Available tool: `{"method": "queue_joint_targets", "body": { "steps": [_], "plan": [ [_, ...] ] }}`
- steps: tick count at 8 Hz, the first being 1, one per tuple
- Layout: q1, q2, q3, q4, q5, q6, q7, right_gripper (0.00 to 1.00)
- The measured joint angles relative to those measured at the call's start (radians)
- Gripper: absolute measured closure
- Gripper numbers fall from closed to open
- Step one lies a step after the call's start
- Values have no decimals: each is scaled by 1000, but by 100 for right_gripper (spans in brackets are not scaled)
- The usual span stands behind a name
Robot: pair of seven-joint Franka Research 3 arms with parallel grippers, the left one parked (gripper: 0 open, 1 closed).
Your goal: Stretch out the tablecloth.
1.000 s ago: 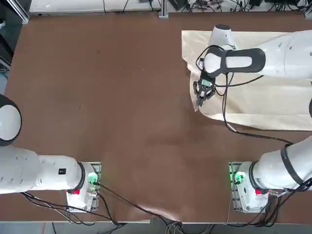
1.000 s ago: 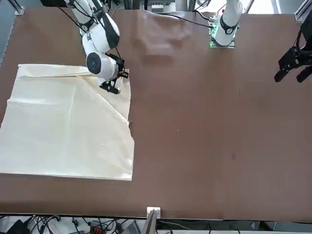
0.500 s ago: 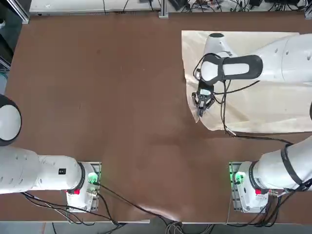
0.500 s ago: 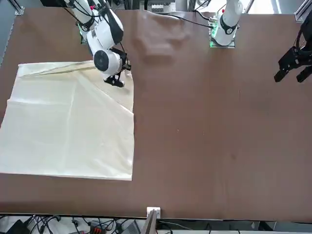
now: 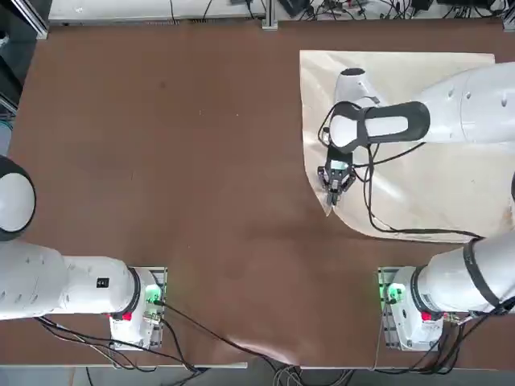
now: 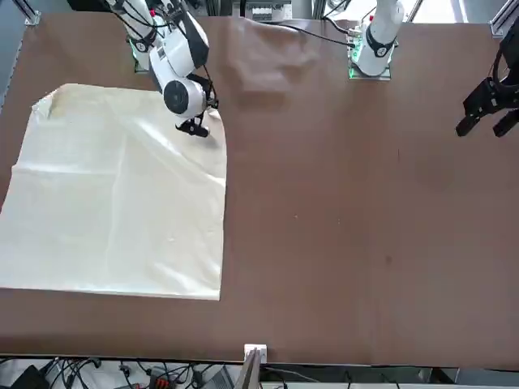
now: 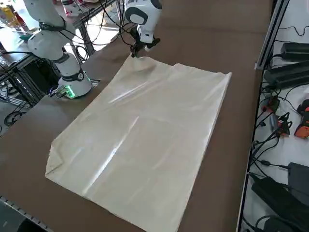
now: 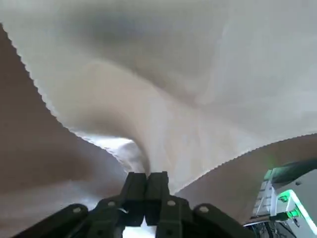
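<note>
A corner of the tablecloth point(image 5: 418, 145) is pinched by the right gripper point(image 5: 334, 186) on the brown tabletop point(image 5: 177, 161).

The cloth is spread over the right half of the tabletop, nearly flat, with its far edge lying straight and soft creases running across it. Its near left corner is held lifted slightly off the surface, so that the left edge is drawn into a gentle curve toward the gripper. In the wrist view the two fingers point(image 8: 134, 191) are seen pressed together on the fabric, which rises in a soft fold just beyond them. In the side view the near right corner is seen slightly folded and rumpled. The right arm is reached out over the cloth from the near right edge of the tabletop, with a black cable point(image 5: 370, 205) trailing across the fabric below it.
</note>
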Motion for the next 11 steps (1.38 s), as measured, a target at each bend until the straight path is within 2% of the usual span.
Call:
{"method": "queue_joint_targets", "body": {
  "steps": [4,7,9,11],
  "plan": [
    [26,0,0,-20,2,0,3,97],
    [73,1,1,-24,14,2,48,97],
    [92,1,1,-24,15,2,55,94],
    [104,3,1,-27,17,2,57,63]
  ]
}}
